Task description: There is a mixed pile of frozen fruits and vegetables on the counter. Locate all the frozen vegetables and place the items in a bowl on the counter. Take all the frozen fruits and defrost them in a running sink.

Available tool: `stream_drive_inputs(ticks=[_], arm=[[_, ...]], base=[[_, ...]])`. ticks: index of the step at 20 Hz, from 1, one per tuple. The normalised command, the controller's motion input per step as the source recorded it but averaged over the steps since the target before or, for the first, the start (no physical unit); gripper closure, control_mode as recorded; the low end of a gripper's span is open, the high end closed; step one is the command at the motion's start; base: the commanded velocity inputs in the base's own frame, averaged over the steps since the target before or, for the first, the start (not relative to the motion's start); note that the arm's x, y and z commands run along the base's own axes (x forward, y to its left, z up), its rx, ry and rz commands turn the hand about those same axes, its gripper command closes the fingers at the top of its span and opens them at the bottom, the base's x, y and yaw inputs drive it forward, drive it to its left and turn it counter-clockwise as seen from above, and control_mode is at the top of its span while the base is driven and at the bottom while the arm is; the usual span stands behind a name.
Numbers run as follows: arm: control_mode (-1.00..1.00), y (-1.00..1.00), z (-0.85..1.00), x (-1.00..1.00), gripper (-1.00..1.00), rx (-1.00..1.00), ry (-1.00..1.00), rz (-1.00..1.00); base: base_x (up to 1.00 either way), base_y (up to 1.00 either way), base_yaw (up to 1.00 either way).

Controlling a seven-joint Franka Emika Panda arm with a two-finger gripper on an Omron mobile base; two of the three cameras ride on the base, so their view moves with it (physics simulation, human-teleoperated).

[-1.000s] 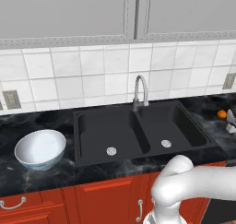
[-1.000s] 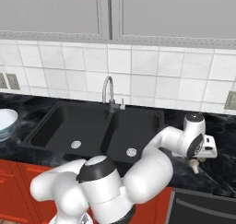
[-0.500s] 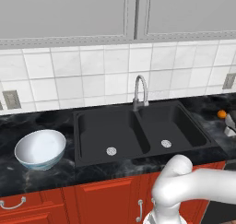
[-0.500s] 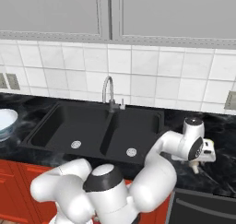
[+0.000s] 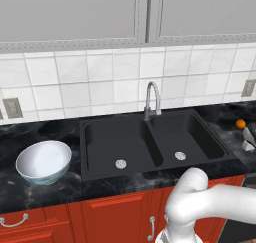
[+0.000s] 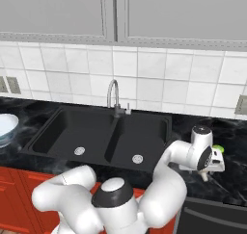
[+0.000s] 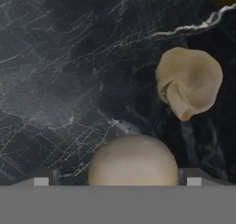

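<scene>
Hand view puts one mushroom (image 7: 132,161) right between my wide-open fingertips (image 7: 46,177), its cap facing me; I see no contact. A second mushroom (image 7: 189,82) lies just beyond on the counter (image 7: 69,71), stem up. I read no writing anywhere.

Black counter (image 7: 69,80) veined white; tan mushrooms (image 7: 189,82); orange ball (image 5: 240,123); white bowl (image 5: 44,162), blue-grey outside; red cabinets (image 5: 100,217).
</scene>
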Motion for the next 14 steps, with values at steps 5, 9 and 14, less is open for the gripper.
stream_drive_inputs(ticks=[5, 9, 14], arm=[[-1.00, 0.00, -0.03, 0.00, 1.00, 0.01, 0.03, 0.00], [-1.00, 0.00, 0.00, 0.00, 1.00, 0.00, 0.02, 0.00], [-1.00, 0.00, 0.01, 0.00, 1.00, 0.03, 0.00, 0.00]], base=[[0.00, 0.00, 0.00], [0.00, 0.00, 0.00], [0.00, 0.00, 0.00]])
